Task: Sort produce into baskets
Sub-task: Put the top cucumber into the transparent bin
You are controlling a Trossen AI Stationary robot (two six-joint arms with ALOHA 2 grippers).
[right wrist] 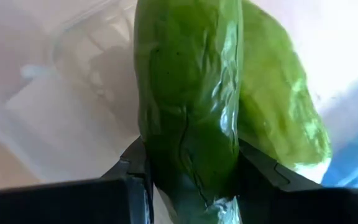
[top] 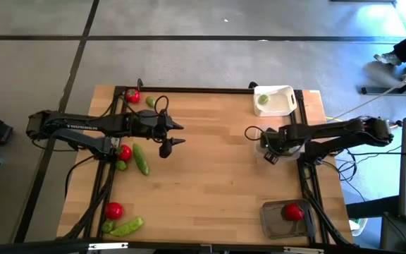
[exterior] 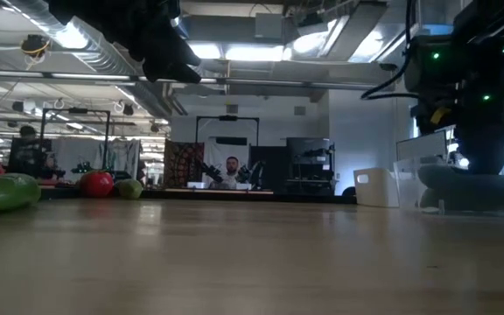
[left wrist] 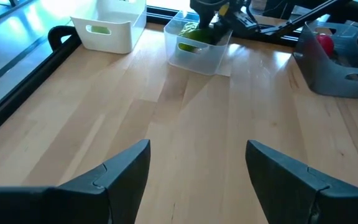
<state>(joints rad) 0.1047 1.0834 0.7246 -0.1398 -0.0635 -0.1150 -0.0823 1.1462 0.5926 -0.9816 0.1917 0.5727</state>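
Right claw around green pod

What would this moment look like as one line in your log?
right gripper: shut on pod, over clear basket | left gripper: open, empty, mid-table

Both arms are dark, nearly black, built of slim tubular links joined by chunkier rounded joints. The left arm carries pale lettering along its long link, too small to read. Thin black cables loop loosely near the wrist of each arm. The left hand ends in two broad, wedge-shaped matte black fingers with flat angled faces. The right arm shows small green indicator lights in the low view.
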